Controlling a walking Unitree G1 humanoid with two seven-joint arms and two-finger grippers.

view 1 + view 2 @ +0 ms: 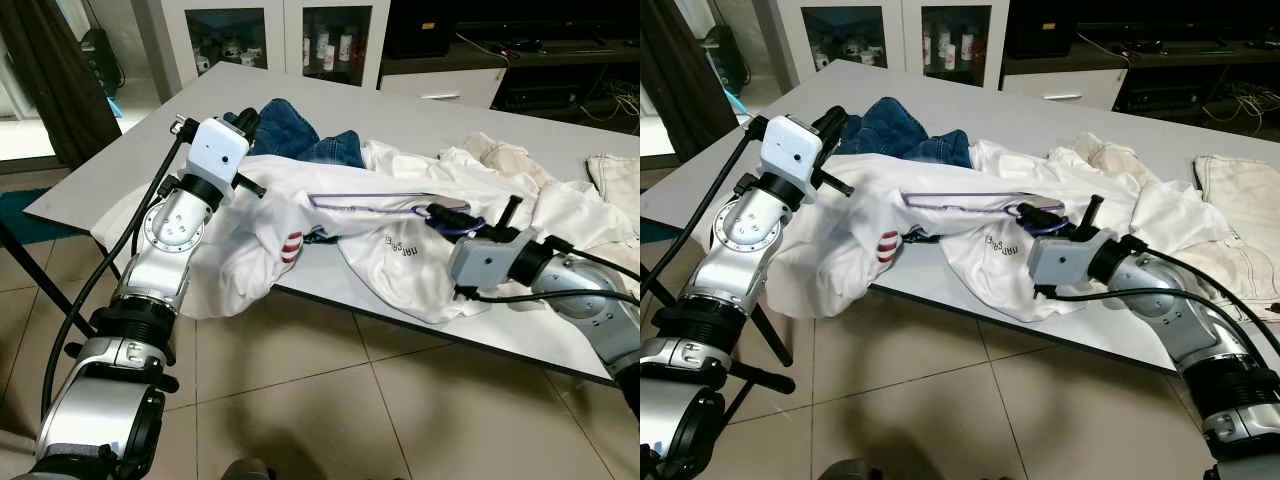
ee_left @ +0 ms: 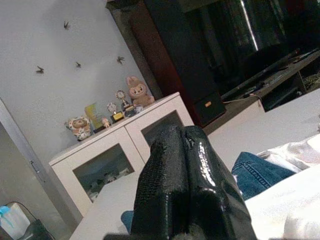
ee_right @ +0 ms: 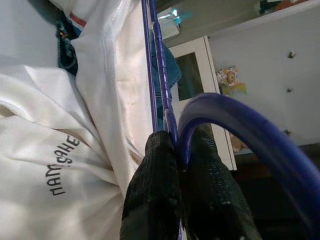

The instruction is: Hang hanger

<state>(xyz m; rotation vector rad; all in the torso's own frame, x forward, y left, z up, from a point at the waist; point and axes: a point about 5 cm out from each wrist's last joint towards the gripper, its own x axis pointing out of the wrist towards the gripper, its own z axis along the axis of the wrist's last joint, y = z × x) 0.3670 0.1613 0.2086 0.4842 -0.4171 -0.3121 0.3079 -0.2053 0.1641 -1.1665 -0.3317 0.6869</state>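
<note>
A purple hanger [image 1: 380, 203] lies across a white T-shirt [image 1: 400, 255] on the grey table [image 1: 420, 120]; its bar runs over the top of the shirt. My right gripper [image 1: 447, 215] is shut on the hanger's hook [image 3: 240, 130], the black fingers [image 3: 160, 190] pinching its base. Over the table's left edge my left gripper [image 1: 247, 121] is raised above the white cloth, its fingers [image 2: 185, 190] pressed together with nothing between them.
Blue jeans [image 1: 290, 135] lie behind the shirt. More pale clothes [image 1: 610, 180] are piled at the table's right. A white cabinet with glass doors [image 1: 270, 35] stands beyond the table. Tiled floor [image 1: 320, 400] lies in front.
</note>
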